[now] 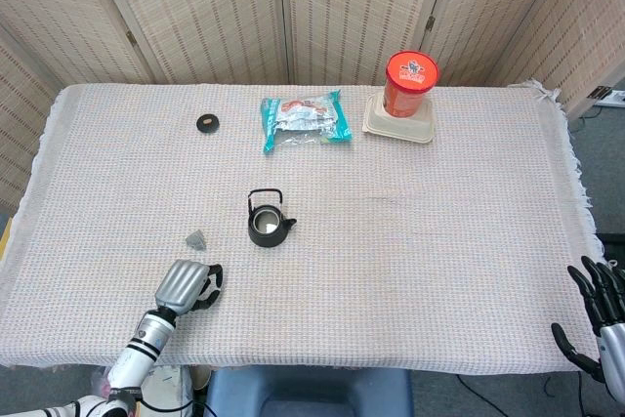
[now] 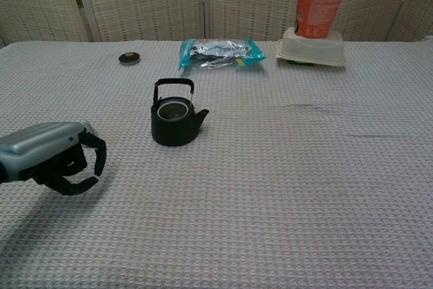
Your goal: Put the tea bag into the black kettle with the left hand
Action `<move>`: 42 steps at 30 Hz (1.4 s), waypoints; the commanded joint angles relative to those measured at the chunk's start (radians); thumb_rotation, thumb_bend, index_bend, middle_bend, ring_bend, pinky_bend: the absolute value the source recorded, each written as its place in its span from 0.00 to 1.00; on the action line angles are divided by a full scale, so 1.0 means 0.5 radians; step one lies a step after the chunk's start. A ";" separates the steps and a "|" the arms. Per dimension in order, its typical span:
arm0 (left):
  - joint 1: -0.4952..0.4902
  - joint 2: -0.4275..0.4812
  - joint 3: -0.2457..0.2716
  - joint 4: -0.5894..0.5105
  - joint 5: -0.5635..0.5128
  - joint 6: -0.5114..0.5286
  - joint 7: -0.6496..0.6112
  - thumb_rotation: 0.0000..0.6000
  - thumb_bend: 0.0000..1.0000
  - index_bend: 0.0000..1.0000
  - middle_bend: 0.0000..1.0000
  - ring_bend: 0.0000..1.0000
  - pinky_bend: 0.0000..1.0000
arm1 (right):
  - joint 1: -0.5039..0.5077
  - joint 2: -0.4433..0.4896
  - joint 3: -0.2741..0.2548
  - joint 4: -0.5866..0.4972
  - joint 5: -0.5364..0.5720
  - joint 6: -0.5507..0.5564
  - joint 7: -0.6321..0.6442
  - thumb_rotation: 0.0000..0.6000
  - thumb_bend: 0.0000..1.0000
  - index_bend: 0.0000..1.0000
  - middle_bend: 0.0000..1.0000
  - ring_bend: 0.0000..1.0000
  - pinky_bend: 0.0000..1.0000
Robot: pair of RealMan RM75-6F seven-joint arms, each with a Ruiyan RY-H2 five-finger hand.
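Note:
The small grey tea bag (image 1: 196,238) lies on the cloth to the left of the black kettle (image 1: 267,222), whose top is uncovered. My left hand (image 1: 186,285) hovers just nearer than the tea bag, a short way from it, fingers curled in with nothing in them. In the chest view the left hand (image 2: 51,157) stands left of the kettle (image 2: 174,116) and hides the tea bag. My right hand (image 1: 598,312) hangs at the table's near right corner, off the cloth, with its fingers spread and empty.
A small black lid (image 1: 207,123) lies at the back left. A blue snack packet (image 1: 305,119) sits behind the kettle. A red cup (image 1: 410,82) stands on a beige lidded box (image 1: 397,126) at the back. The table's front edge (image 1: 293,363) runs close to my left hand.

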 commanded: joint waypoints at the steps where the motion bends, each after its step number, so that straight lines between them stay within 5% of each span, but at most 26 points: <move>1: -0.018 0.127 -0.048 -0.155 -0.007 0.026 0.059 1.00 0.43 0.60 1.00 1.00 1.00 | -0.002 0.003 0.001 0.002 0.004 0.005 0.012 1.00 0.27 0.00 0.00 0.00 0.00; 15: -0.288 0.441 -0.355 -0.815 -0.278 0.073 0.729 1.00 0.43 0.60 1.00 1.00 1.00 | 0.008 0.039 0.009 -0.007 0.055 -0.028 0.116 1.00 0.27 0.00 0.00 0.00 0.00; 25: -0.589 0.414 -0.507 -0.834 -0.618 0.052 1.086 1.00 0.43 0.60 1.00 1.00 1.00 | 0.041 0.056 0.023 -0.032 0.099 -0.100 0.121 1.00 0.27 0.00 0.00 0.00 0.00; 42: -1.013 0.292 -0.562 -0.715 -0.910 0.105 1.424 1.00 0.43 0.60 1.00 1.00 1.00 | 0.060 0.099 0.078 -0.047 0.256 -0.169 0.239 1.00 0.27 0.00 0.00 0.00 0.00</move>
